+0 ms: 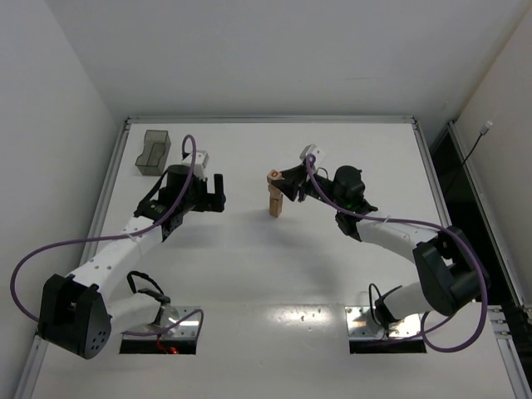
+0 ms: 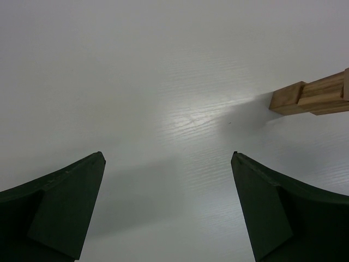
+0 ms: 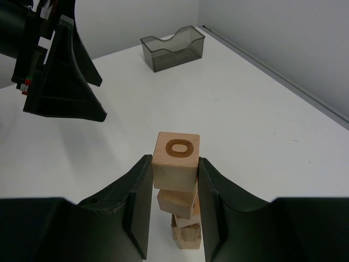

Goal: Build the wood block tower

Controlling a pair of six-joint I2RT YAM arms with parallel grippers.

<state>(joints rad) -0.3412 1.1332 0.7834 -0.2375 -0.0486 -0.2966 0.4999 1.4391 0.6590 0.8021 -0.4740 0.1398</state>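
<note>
Right wrist view. My right gripper (image 3: 173, 183) was closed to one block's width, its dark matte fingers (image 3: 136, 202) pressed flat against two opposite sides of the top block (image 3: 176, 155). This was a pale, smooth-sanded wooden cube with a brown letter "O" on its upper face. It sat directly above the tower (image 3: 184, 226), a one-cube-wide column of tan wood blocks, each twisted slightly out of line with the next. I could not tell whether it bore on the block beneath. At 12 o'clock from the cube stood a smoky translucent plastic bin (image 3: 173, 48), rectangular with a scooped rim.

Left wrist view. My left gripper (image 2: 168, 158) was spread wide with nothing between its wedge-shaped fingers. The tower (image 2: 313, 98) lay at 2 o'clock on the white, faintly grained table (image 2: 136, 82).

Overhead view. The tower (image 1: 275, 204) stood near the table's centre, with my left gripper (image 1: 218, 194) at 9 o'clock from it, apart.
</note>
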